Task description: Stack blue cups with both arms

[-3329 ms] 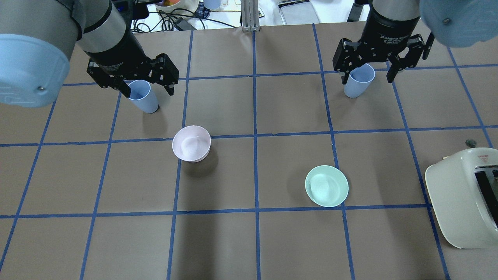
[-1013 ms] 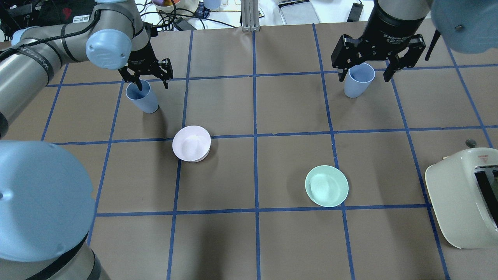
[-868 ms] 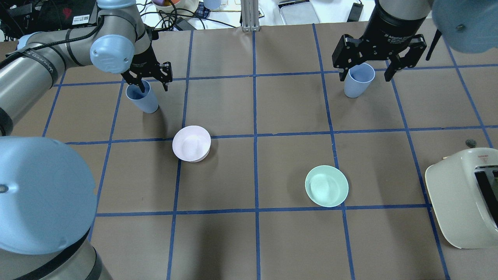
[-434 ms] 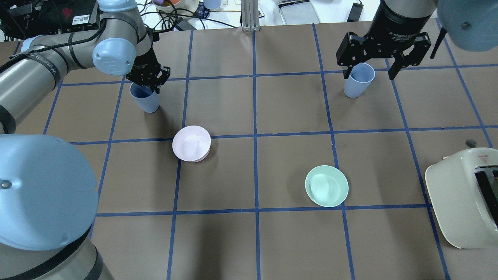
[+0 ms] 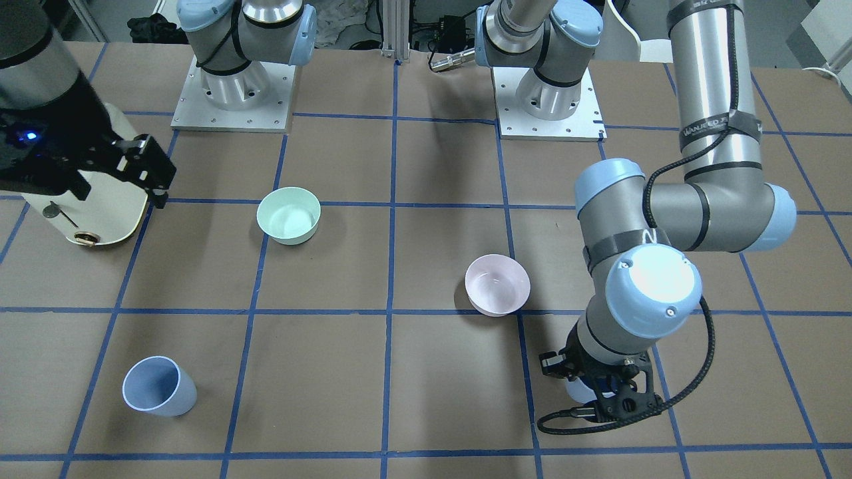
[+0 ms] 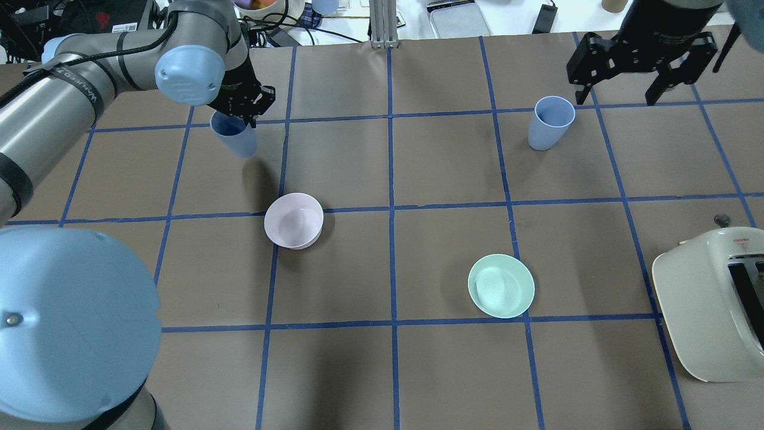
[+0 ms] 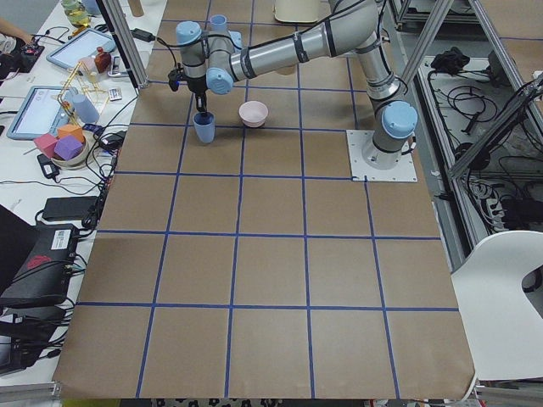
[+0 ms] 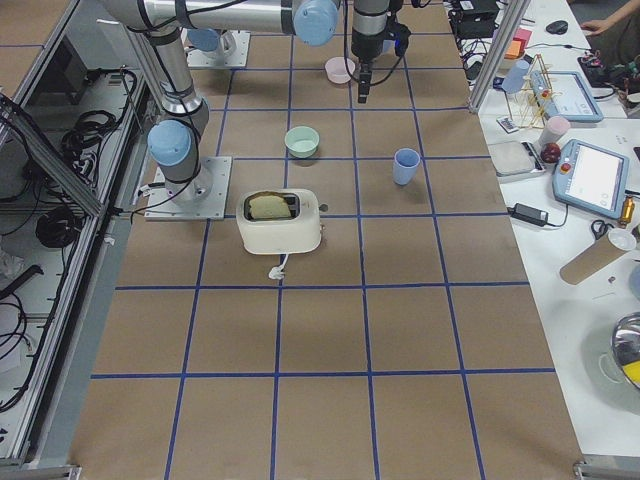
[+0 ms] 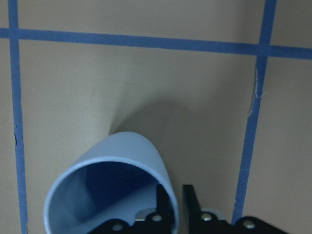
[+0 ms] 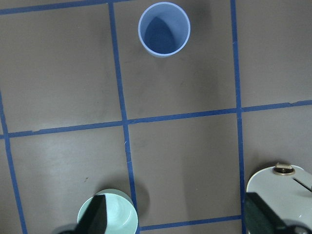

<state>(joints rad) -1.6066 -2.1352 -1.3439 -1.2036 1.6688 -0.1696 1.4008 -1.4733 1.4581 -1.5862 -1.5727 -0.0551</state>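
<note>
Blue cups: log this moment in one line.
left gripper: shut on left cup rim | right gripper: open, clear of right cup | right cup: upright, free | stack: not yet made

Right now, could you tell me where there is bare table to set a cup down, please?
Free: the middle squares between the pink bowl and green bowl, and the row on the robot's side of them. Crowded: beside the toaster, and where the left gripper holds a blue cup.
</note>
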